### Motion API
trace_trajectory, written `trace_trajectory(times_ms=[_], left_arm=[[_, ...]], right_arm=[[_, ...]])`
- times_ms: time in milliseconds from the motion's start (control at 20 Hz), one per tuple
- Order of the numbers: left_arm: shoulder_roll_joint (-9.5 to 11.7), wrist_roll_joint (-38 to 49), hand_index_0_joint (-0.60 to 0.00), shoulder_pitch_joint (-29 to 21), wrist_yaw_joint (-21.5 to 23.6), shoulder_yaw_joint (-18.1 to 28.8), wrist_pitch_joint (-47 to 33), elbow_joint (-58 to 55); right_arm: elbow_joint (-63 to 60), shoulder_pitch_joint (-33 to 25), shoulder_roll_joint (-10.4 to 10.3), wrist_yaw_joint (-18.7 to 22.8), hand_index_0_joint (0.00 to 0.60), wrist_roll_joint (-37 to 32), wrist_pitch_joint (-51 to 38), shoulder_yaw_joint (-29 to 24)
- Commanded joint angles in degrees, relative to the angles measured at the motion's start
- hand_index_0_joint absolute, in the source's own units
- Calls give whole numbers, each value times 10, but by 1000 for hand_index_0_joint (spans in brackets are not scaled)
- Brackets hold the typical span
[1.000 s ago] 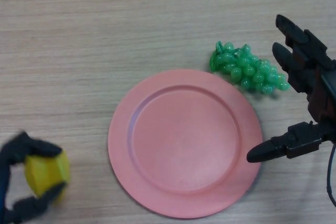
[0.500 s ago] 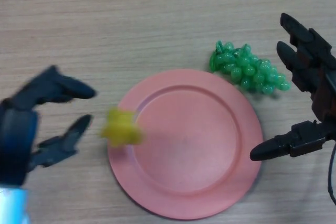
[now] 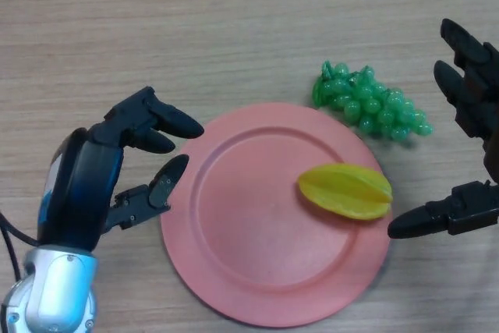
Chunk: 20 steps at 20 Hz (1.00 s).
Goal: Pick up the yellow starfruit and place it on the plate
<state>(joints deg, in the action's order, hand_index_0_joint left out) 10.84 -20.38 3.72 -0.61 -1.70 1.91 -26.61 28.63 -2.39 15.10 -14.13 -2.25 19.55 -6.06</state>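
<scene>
Head view of a wooden table (image 3: 234,29). A round pink plate (image 3: 257,271) lies at lower centre of the frame. The yellow starfruit (image 3: 345,191) rests on its side in the right part of the plate, lying across the slope between the flat inner floor and the raised rim, its long axis roughly horizontal in the frame. Nothing grips it.

The left hand (image 3: 117,173) enters from the lower left corner and sits at centre left, just beside the plate's left rim. Its fingers are closed and slightly bent: the upper fingers (image 3: 168,120) point toward the rim, the thumb points the same way lower down, with an empty gap between them. The hand holds nothing; whether the thumb tip touches the rim cannot be told.

The right hand (image 3: 468,107) stands at the right edge of the frame, spread wide and likewise empty, its fingers reaching upward and its thumb (image 3: 437,218) extending leftward, ending just beside the plate's right rim, near the starfruit but apart from it.

A bunch of green grapes (image 3: 366,103) lies on the table at upper right, just beside the plate's rim.
</scene>
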Motion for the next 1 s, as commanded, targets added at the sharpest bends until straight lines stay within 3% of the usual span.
trace_trajectory(times_ms=[50, 100, 450, 550, 650, 800, 900, 1000], left_arm=[[10, 25, -600, -14, 48, 18, -61, -24], [7, 69, -600, -17, 55, 22, -62, -26], [4, 151, -600, -31, 66, 27, -41, -24], [12, 101, -600, -49, 84, 37, -61, -8], [17, 128, -600, -53, 67, 55, -58, -10], [24, 170, -199, -53, 26, 71, -33, -35], [33, 178, 0, -67, 4, 84, -9, -45], [34, 158, 0, -71, 15, 82, -42, -21]], right_arm=[[32, -13, 16, 1, 0, -36, -80, -37], [29, -16, 17, 2, 0, -30, -83, -38], [29, -15, 21, -4, 0, -19, -86, -45], [29, -11, 19, 1, 0, -17, -92, -45], [37, -10, 17, 4, 0, -13, -81, -42], [41, -12, 17, 5, 0, -18, -73, -42], [36, -14, 18, 6, 0, -32, -67, -46], [32, -20, 23, -1, 0, -37, -72, -52]])
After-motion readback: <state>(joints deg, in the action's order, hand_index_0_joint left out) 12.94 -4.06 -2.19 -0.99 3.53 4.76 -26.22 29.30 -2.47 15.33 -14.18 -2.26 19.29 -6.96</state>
